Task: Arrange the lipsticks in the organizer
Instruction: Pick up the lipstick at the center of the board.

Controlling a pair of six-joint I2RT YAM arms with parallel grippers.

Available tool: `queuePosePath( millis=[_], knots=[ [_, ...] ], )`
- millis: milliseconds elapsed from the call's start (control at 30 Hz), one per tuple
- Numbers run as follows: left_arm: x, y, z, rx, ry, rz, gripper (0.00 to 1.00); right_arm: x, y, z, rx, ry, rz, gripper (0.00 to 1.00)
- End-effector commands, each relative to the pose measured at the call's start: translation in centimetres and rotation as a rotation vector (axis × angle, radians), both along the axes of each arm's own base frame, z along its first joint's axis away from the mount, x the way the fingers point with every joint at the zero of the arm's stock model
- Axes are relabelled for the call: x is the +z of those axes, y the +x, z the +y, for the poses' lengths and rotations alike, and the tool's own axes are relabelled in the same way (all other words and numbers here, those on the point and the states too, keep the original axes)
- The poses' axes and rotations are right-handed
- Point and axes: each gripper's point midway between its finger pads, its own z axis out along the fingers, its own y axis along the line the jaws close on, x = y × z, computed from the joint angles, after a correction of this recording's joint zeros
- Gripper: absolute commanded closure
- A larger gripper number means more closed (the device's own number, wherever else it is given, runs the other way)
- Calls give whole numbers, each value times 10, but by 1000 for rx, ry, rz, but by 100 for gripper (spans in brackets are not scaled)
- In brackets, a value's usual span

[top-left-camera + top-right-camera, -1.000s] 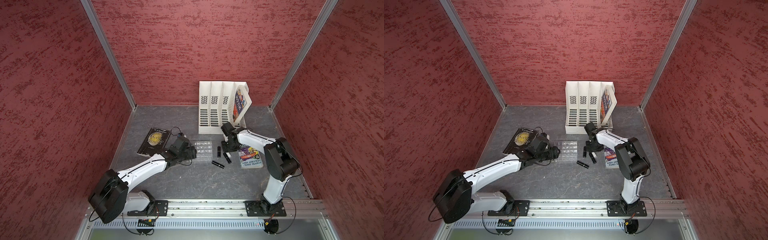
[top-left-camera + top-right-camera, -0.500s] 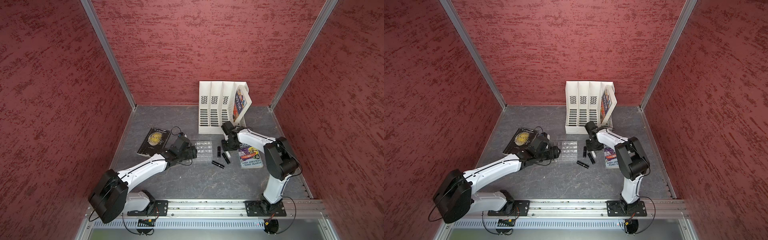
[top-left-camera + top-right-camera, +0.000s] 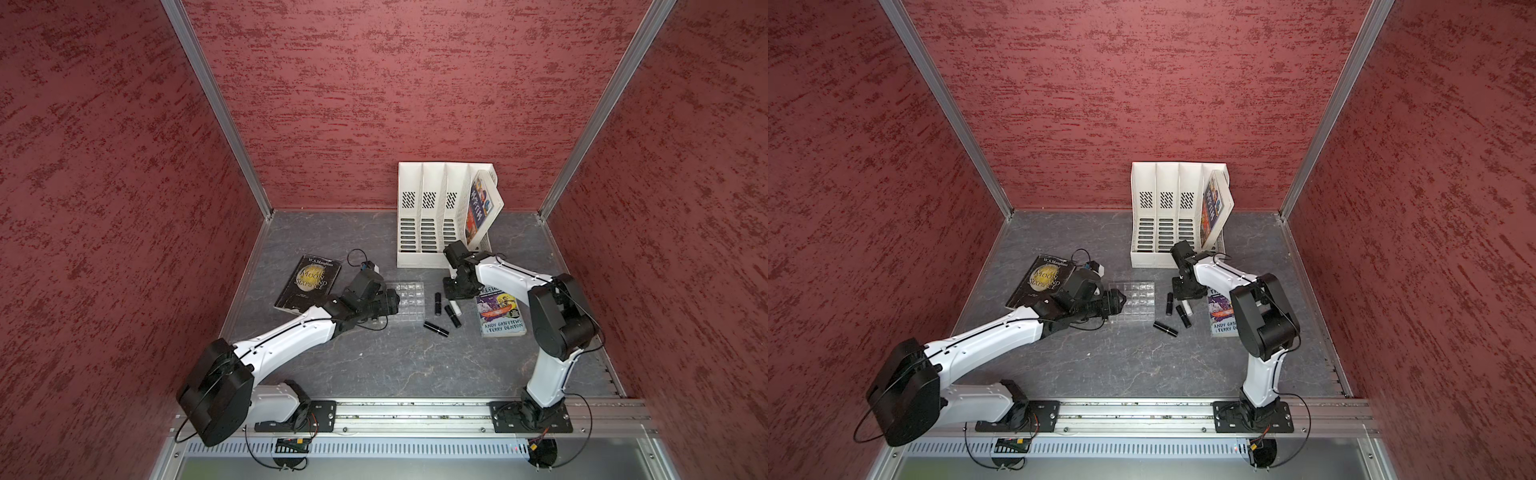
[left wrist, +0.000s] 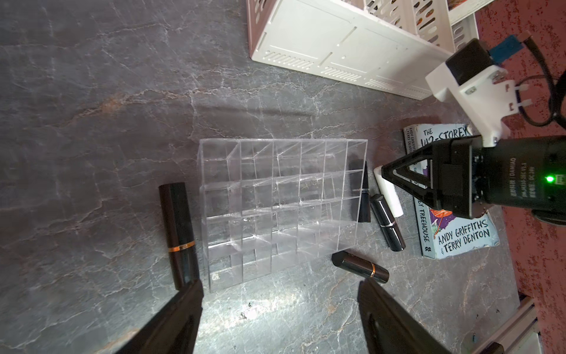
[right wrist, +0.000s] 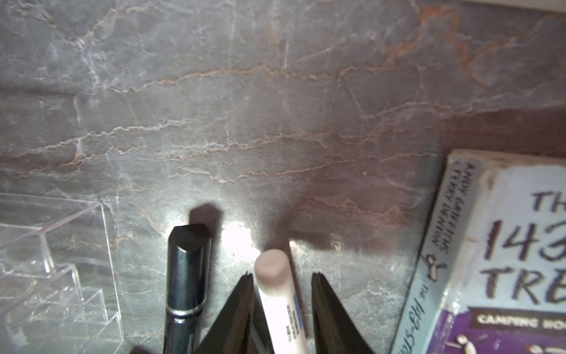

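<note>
The right pincer [image 5: 283,273] is straddling the white lipstick [image 5: 280,306], which is lying on the table [image 5: 275,107] between the organizer [image 4: 275,208] and a book [image 5: 505,260]; its grip cannot be told. The left pincer [image 4: 280,285] is hovering released by the organizer, mid-table.

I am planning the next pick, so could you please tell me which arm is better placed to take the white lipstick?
Right. The right gripper straddles the white lipstick, a finger on either side. The left gripper hangs open with the organizer between it and that tube.
</note>
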Motion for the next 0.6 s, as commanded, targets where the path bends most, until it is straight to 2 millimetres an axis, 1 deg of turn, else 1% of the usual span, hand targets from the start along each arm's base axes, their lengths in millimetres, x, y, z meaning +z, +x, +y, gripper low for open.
queuePosePath(
  millis=[0,67,300,400,467,567],
  knots=[
    [19,5,-18,-49,-45,-55,18,-10,2,-2,-15,-2,16,65],
    [22,4,-22,-62,-54,-65,18,-14,1,-4,-18,-10,18,66],
    [26,5,-27,-73,-78,-72,20,-14,5,-5,-23,-23,11,67],
    [29,4,-34,-96,-107,-70,21,-14,6,-9,-24,-48,3,72],
    [32,3,-39,-116,-130,-68,22,-9,9,-12,-29,-59,-18,75],
    [40,2,-49,-163,-163,-76,22,8,16,-13,-33,-62,-72,77]
  ],
)
